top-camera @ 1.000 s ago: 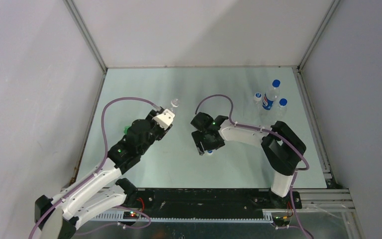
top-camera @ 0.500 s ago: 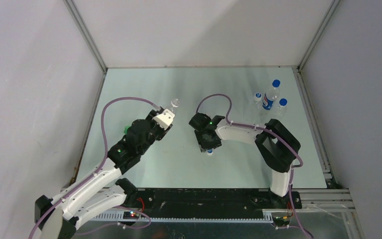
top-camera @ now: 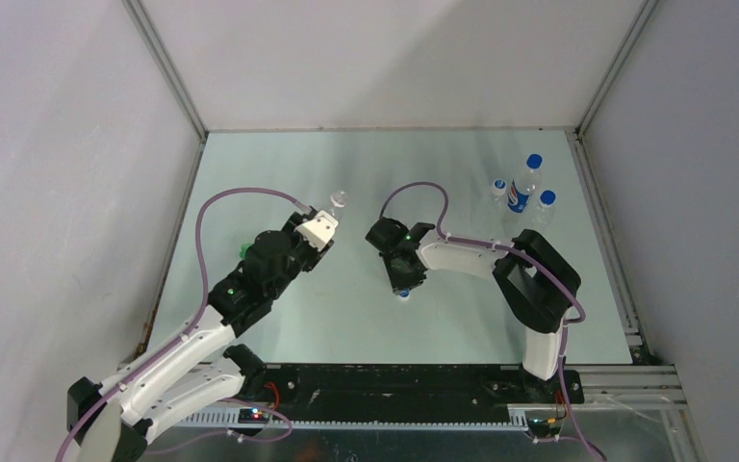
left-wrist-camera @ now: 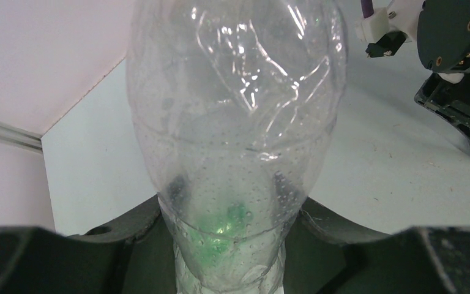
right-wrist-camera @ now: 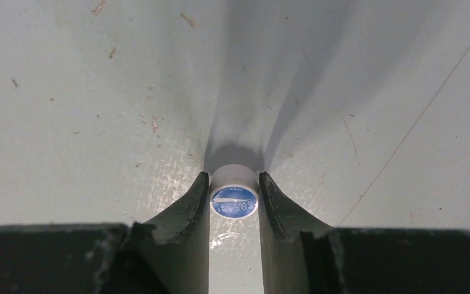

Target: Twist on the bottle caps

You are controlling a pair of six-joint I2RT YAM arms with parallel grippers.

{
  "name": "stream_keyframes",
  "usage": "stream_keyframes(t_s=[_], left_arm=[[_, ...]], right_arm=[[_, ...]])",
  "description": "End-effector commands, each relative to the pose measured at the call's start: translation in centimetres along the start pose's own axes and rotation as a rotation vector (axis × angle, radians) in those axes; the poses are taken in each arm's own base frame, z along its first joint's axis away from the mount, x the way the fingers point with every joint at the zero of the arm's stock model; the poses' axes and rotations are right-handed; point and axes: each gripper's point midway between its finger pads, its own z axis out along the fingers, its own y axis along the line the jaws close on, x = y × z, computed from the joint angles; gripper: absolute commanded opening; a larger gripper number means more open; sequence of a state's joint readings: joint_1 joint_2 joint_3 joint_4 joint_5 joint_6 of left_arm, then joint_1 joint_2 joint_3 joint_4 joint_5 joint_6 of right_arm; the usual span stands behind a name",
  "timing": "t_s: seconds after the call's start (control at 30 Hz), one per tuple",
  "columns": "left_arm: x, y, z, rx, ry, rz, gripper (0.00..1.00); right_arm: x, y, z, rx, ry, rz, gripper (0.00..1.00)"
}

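Observation:
A clear colourless bottle (left-wrist-camera: 232,122) fills the left wrist view, and my left gripper (left-wrist-camera: 229,245) is shut on its lower body. From above, its open neck (top-camera: 339,200) sticks out past the left gripper (top-camera: 324,223). A green blur shows through the bottle's plastic. A white cap (right-wrist-camera: 234,193) with a blue printed top stands on the table. My right gripper (right-wrist-camera: 234,197) points down over it, both jaws pressed against its sides. The top view shows the cap (top-camera: 403,295) just under the right gripper (top-camera: 402,287). No dark green cap is in view.
Blue-capped clear bottles (top-camera: 533,166) and one with a red-blue label (top-camera: 518,195) stand at the back right. A green object (top-camera: 243,250) peeks out beside the left arm. White walls enclose the table (top-camera: 346,327) on three sides.
The right gripper's jaws have closed in onto the white cap, and its wrist has shifted slightly left. The left arm and the clear bottle have not moved.

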State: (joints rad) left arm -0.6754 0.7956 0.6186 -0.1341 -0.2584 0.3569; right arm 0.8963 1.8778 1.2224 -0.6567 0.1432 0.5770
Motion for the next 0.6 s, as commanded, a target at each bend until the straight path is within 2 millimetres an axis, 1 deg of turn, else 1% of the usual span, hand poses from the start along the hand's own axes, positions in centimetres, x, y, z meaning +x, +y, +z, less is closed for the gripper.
stream_keyframes(t_s=[0.0, 0.03, 0.07, 0.1, 0.17, 0.2, 0.23, 0.27, 0.3, 0.33, 0.37, 0.4, 0.43, 0.47, 0.5, 0.53, 0.57], left_arm=[[-1.6, 0.7, 0.0, -0.02, -0.051, -0.032, 0.0], [-1.6, 0.7, 0.1, -0.019, -0.049, -0.031, 0.0], [-1.5, 0.6, 0.1, -0.013, -0.045, -0.025, 0.0], [-1.5, 0.4, 0.2, -0.004, -0.046, -0.022, 0.0], [-1.4, -0.1, 0.3, 0.022, -0.04, -0.009, 0.0], [-1.4, -0.3, 0.4, 0.036, -0.039, 0.002, 0.0], [-1.4, -0.9, 0.5, 0.069, -0.036, 0.009, 0.0], [-1.5, -1.1, 0.6, 0.085, -0.036, 0.013, 0.0], [-1.8, -1.8, 0.6, 0.132, -0.043, 0.019, 0.0], [-2.2, -2.5, 0.6, 0.172, -0.059, 0.021, 0.0], [-2.2, -2.9, 0.6, 0.196, -0.058, 0.022, 0.0], [-2.7, -3.8, 0.5, 0.252, -0.08, 0.025, 0.0], [-2.7, -4.3, 0.5, 0.284, -0.078, 0.03, 0.0], [-3.1, -5.1, 0.3, 0.331, -0.095, 0.029, 0.0], [-3.0, -5.6, 0.2, 0.364, -0.092, 0.037, 0.0], [-3.1, -6.4, 0.0, 0.415, -0.097, 0.039, 0.0], [-3.2, -6.8, -0.1, 0.441, -0.102, 0.042, 0.0]], right_arm=[[-1.6, 0.9, -1.3, -0.055, -0.028, 0.023, 0.2], [-1.7, 1.1, -1.9, -0.075, -0.035, 0.014, 0.14], [-2.0, 1.0, -2.2, -0.086, -0.042, 0.01, 0.12], [-2.3, 1.4, -3.1, -0.123, -0.062, -0.013, 0.09], [-3.2, 1.4, -4.6, -0.177, -0.095, -0.041, 0.07], [-3.3, 2.0, -5.7, -0.23, -0.104, -0.056, 0.06], [-3.7, 1.8, -6.3, -0.247, -0.119, -0.081, 0.05], [-4.0, 2.1, -7.7, -0.287, -0.14, -0.094, 0.05], [-4.3, 1.8, -8.2, -0.304, -0.155, -0.119, 0.05], [-4.5, 1.9, -9.6, -0.338, -0.179, -0.133, 0.05], [-4.8, 1.5, -10.2, -0.351, -0.195, -0.153, 0.05], [-5.0, 1.7, -11.7, -0.394, -0.222, -0.188, 0.05], [-5.4, 1.2, -13.0, -0.414, -0.258, -0.192, 0.05], [-5.4, 1.4, -13.9, -0.449, -0.273, -0.226, 0.05], [-5.9, 0.9, -15.4, -0.473, -0.316, -0.234, 0.05], [-5.8, 1.2, -16.4, -0.518, -0.334, -0.276, 0.06], [-6.0, 1.1, -18.1, -0.562, -0.375, -0.293, 0.06]])
